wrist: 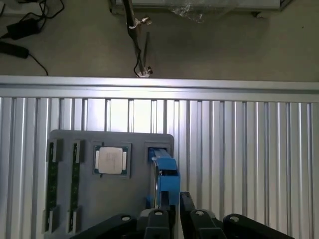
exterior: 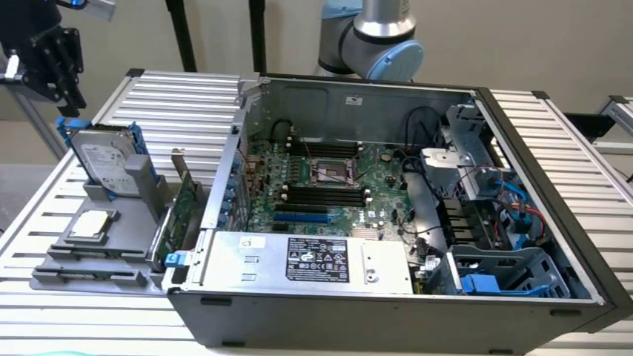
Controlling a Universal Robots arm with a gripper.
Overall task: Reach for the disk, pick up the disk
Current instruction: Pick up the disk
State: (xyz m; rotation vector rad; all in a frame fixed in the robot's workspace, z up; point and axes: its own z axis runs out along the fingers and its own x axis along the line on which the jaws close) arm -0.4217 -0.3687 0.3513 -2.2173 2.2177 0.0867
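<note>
Disk: the disk (exterior: 102, 159) is stood on edge in a slot of the grey holder (exterior: 59, 276) at the exterior view's left. Blue rails run along its sides, and the labelled face is turned to the camera.
Jaws: they are parted a little and nothing is grasped. They are held just above the disk's top edge, apart from it.
Exterior view: the disk's broad face and its height above the holder are shown. The open computer case (exterior: 396, 222) is seen, with a silver box (exterior: 316, 259) at its near side. A green card (exterior: 178, 211) is stood upright between the disk and the case. The arm (exterior: 381, 33) is seen behind the case.
Wrist view: the disk (wrist: 167, 179) is seen edge-on as a narrow blue strip, in line with the gap between the jaws. Two memory sticks (wrist: 51, 186) are laid in slots at the holder's far side from the disk. Cables (wrist: 20, 30) are seen on the floor past the table edge.
Chip: the chip (exterior: 91, 222) is laid flat in the holder, just beside the disk, between it and the sticks.
Edges: the holder is set on the slatted table (exterior: 178, 96), short of the edge.
Open room: bare slats are left on the disk's side away from the chip. The card and the case wall are stood near one of its ends, toward the exterior view's right.
</note>
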